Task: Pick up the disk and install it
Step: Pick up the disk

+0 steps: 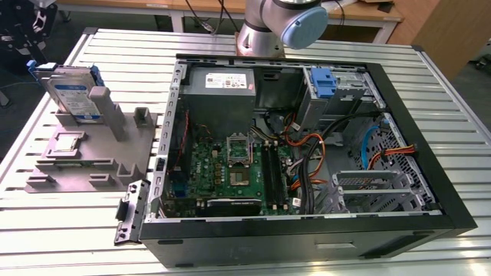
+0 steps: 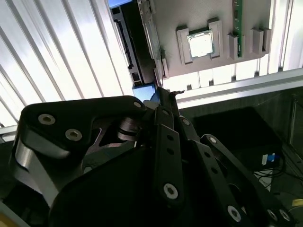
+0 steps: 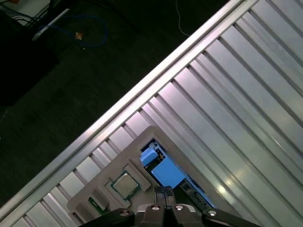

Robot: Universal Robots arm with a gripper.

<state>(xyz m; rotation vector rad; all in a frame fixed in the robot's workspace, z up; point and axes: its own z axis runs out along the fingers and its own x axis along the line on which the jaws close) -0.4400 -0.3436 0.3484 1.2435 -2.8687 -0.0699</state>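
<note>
Silver disk point(image 1: 73, 95): it is standing on edge, leaning slightly, in a slot at the far end of a grey holder point(image 1: 92, 155). Its white and blue label is facing the near side, and its blue frame is showing along the top.
Desk point(image 1: 429, 86): ribbed aluminium slats are carrying everything. The holder is sitting near the edge on the exterior view's left, toward the far corner.
Disk from the arm: in both wrist views it is appearing end-on point(image 3: 163, 170) point(image 2: 124, 42) in the holder point(image 3: 94, 189) point(image 2: 189, 19), with the blue frame nearest the camera.
Gripper: in both wrist views its black fingers are pressing together at the tips point(image 3: 164, 189) point(image 2: 165, 92) and pinching nothing. It is hanging above the holder and pointing down at the disk's blue end, apart from it.
Chip point(image 1: 68, 142): a small square silver one is lying flat in a recess of the holder, just beside the disk's slot point(image 3: 124, 184) point(image 2: 200, 43).
Computer case point(image 1: 268, 241): it is lying open on its side in the middle of the desk, just beside the holder, with its opening facing up.
Inside the case: a green circuit board point(image 1: 222, 172) is lying on the bottom, a grey power box point(image 1: 221, 83) is sitting at the far wall, and orange cables point(image 1: 307, 149) are running across the middle.
Blue bracket point(image 1: 323, 83): it is standing bare in the bay at the case's far corner on the exterior view's right.
Arm point(image 1: 276, 23): its grey base is rising from the far edge of the desk, behind the case.
</note>
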